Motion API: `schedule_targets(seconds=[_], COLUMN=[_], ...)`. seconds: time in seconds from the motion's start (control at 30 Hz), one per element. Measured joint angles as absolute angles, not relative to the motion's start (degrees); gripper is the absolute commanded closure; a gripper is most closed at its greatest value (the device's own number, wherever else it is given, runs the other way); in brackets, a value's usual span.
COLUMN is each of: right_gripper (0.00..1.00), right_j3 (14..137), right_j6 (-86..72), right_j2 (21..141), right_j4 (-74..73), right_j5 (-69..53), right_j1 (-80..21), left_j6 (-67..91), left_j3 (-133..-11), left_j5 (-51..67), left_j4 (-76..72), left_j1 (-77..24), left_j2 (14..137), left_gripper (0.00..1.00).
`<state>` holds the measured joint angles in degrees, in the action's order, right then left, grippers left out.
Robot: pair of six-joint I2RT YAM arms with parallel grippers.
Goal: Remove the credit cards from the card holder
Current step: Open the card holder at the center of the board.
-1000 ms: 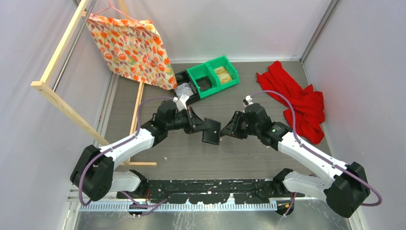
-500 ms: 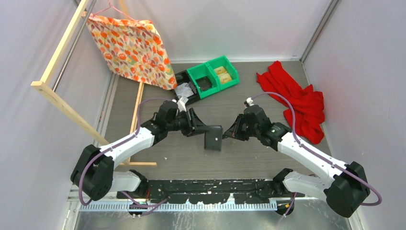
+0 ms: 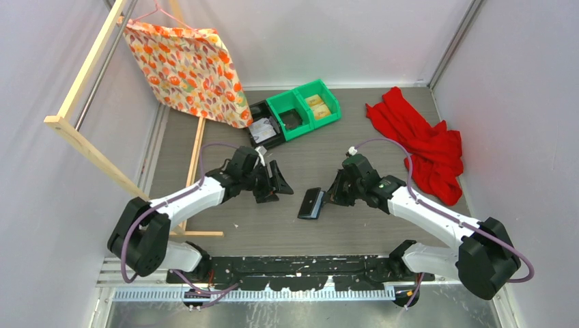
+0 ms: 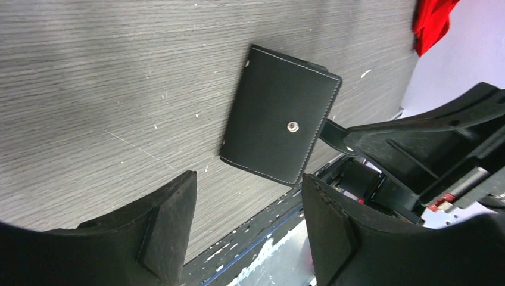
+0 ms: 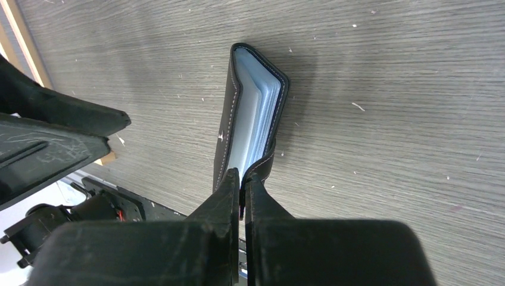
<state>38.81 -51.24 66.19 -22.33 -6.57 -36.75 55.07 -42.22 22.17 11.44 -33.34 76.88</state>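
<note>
Two grippers flank the card holder (image 3: 311, 203) from above, mid-surface (image 3: 273, 229). The left wrist shows the left gripper (image 4: 247, 196) spread wide and empty, short of the closed holder. The right wrist shows the right gripper (image 5: 241, 179) pinching the snap tab (image 5: 266, 164), with pale credit cards (image 5: 256, 113) edge-on inside. Opening looks to be in hand, so the left must next catch a flap.

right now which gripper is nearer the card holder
Right. The right gripper is shut on the snap tab of the card holder; the left gripper is open, off to its left, not touching.
</note>
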Motion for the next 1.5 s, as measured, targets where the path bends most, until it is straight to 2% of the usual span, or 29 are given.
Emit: schedule_targets(seconds=[0.13, 0.4, 0.5, 0.57, 0.73, 0.97, 1.5], right_gripper=[0.99, 0.99, 0.99, 0.99, 0.99, 0.99, 0.99], right_j3=[38.81, 38.83, 39.11, 39.62, 41.45, 42.11, 40.07], right_j6=[-51.22, -51.22, -51.24, -51.24, -51.31, -51.31, -49.43], right_j2=[66.26, 65.52, 64.79, 64.45, 64.25, 63.99, 60.6], right_j4=[-22.33, -22.31, -22.24, -22.24, -21.58, -21.23, -25.02], right_j5=[-6.57, -6.94, -7.33, -7.77, -8.93, -9.34, -5.96], right_j1=[-36.75, -36.75, -36.75, -36.75, -36.75, -36.75, -36.62], left_j6=[54.02, 46.78, 44.16, 42.89, 40.88, 39.51, 40.36], left_j3=[-42.19, -49.78, -53.54, -54.72, -56.53, -56.66, -56.38], left_j5=[23.16, 21.8, 21.17, 20.8, 18.48, 15.29, 12.99], left_j4=[11.22, 15.33, 15.86, 16.58, 19.51, 22.7, 22.11], left_j1=[-34.13, -42.74, -45.01, -45.78, -47.27, -47.42, -47.42], left_j2=[79.31, 82.17, 83.07, 83.55, 85.89, 88.03, 88.25], left_gripper=[0.19, 0.09, 0.08, 0.1, 0.22, 0.31, 0.34])
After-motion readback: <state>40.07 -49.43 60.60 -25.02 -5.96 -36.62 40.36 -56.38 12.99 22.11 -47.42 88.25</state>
